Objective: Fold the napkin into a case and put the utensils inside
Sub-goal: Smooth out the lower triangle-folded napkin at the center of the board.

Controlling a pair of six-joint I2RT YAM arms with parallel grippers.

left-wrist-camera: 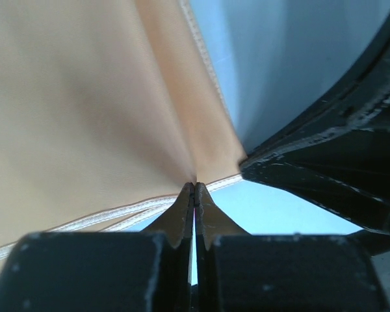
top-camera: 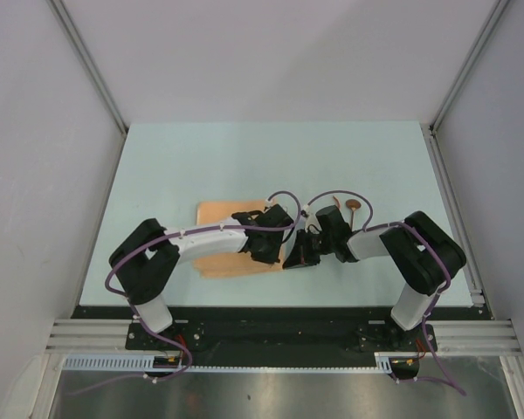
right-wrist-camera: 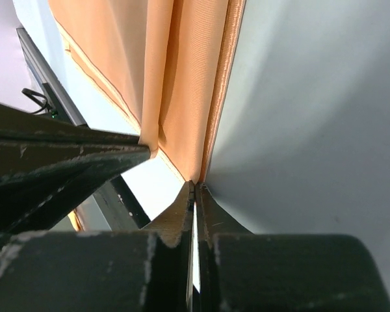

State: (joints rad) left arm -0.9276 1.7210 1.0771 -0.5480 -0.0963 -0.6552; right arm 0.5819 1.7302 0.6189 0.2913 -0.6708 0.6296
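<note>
Pale blue-green table (top-camera: 175,166). Peach-orange square cloth napkin (top-camera: 218,216) centre-left, spreading leftward from both pinches. Clamped side by side on its right edge: left gripper (left-wrist-camera: 194,190), right gripper (right-wrist-camera: 195,188). Reddish-brown wooden utensils (top-camera: 353,208) further right.

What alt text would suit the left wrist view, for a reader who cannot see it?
The left end effector, shut, pinches the hemmed edge of a peach-orange napkin over the pale blue table. The black right end effector meets the same edge just to the right.

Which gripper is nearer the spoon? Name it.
The right gripper: it pinches the napkin on the side toward the spoon; the left gripper pinches farther off.
</note>
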